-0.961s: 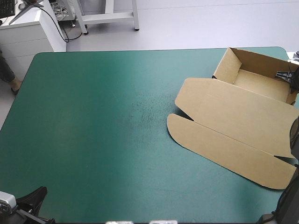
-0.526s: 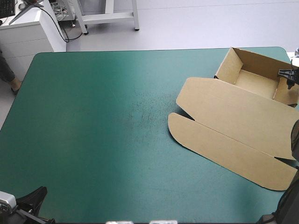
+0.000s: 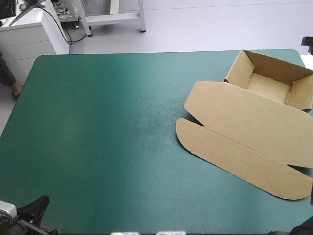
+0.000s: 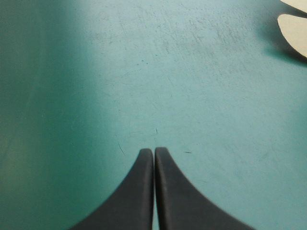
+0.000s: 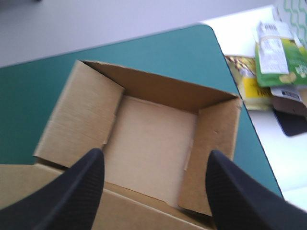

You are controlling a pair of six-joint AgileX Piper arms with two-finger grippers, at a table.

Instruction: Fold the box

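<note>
Black fingers of the right gripper (image 5: 154,163) stand wide apart, with the open tray of the brown box (image 3: 254,122) just ahead of them. That tray sits at the far right corner of the teal-green cover (image 3: 107,137), walls raised, its lid lying flat toward the near edge. The left gripper (image 4: 154,152) is pressed together over bare cover, well apart from the box.

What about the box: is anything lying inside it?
No, the box stands open and its brown floor is bare in the right wrist view.

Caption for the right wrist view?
Right claw open, brown box ahead: walls raised, tray open, on the teal-green table.
</note>
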